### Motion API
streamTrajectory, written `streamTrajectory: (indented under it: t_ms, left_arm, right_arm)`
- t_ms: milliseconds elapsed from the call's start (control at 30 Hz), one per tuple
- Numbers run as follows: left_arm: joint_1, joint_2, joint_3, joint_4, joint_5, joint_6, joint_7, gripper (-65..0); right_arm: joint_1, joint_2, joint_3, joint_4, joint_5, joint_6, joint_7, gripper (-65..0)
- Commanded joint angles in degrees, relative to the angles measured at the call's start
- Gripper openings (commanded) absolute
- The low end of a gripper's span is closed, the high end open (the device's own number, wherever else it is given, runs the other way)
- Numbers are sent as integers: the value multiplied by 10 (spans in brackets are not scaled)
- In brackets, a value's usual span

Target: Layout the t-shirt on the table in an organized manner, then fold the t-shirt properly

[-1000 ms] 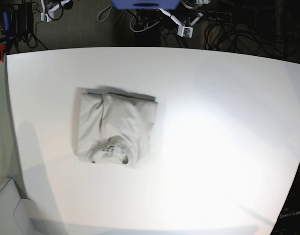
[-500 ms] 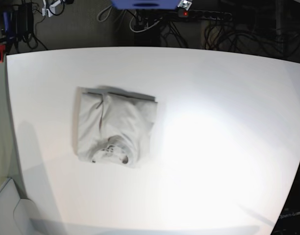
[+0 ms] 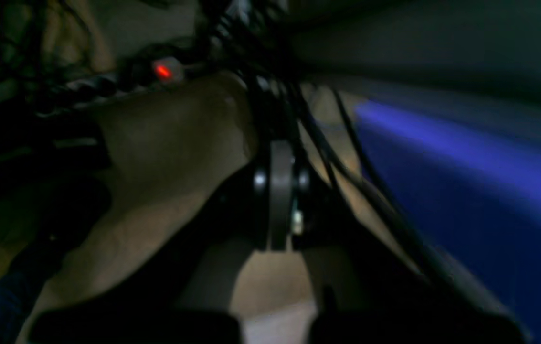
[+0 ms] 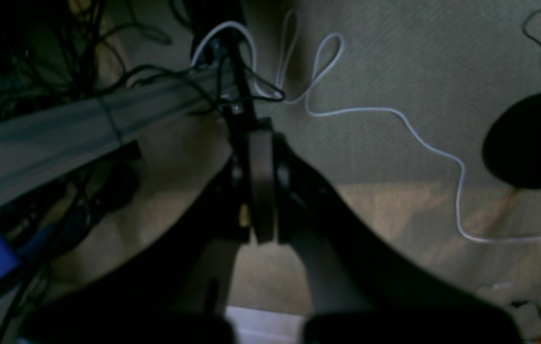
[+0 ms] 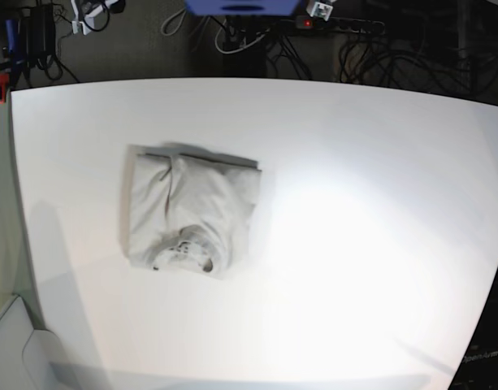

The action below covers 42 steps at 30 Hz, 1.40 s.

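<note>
Now my left pincer (image 3: 275, 210) is closed on nothing, its two dark fingers pressed flat together, and it hangs off the far edge of the counter (image 5: 354, 244) over a dim tangle of black cables (image 3: 327, 143), with a power strip's red light (image 3: 163, 71) up to its left and a blue housing (image 3: 466, 191) to its right. My right pincer (image 4: 256, 191) is likewise closed and empty, pointing down at carpeted floor (image 4: 394, 71) where a white cord (image 4: 394, 114) loops away to its right.

Neither pincer is anywhere near the t-shirt (image 5: 190, 210). It lies well apart from both, back on the counter, nearer my right arm's side than my left's. It sits as a compact rectangle, the sleeves tucked in and the round neck (image 5: 184, 252) showing at the edge farthest from my pincers. Its edges look fairly straight, though some wrinkles run across the top layer.

I judge the fold essentially done; parking both arms clear of the counter with fingers shut suits a finished job, since nothing remains to hold and the cloth stays undisturbed.
</note>
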Motion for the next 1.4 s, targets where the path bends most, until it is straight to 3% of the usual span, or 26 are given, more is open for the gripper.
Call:
streamTrajectory:
  t_ms: [0, 667, 1200, 1367]
  left_arm:
    - [11, 2, 1, 11, -3, -5, -5, -649]
    - [11, -10, -1, 12, -3, -5, -5, -649]
    - [2, -11, -68, 10, -3, -5, -5, -649]
    - [-58, -23, -114, -94, -1, -10, -5, -649]
  right_arm:
    - [-5, 6, -2, 3, 3, 8, 6, -650]
    - [-5, -1, -8, 3, 3, 8, 6, -650]
    - [8, -2, -38, 2, 3, 8, 4, -650]
    - [9, -8, -39, 1, 3, 8, 5, -650]
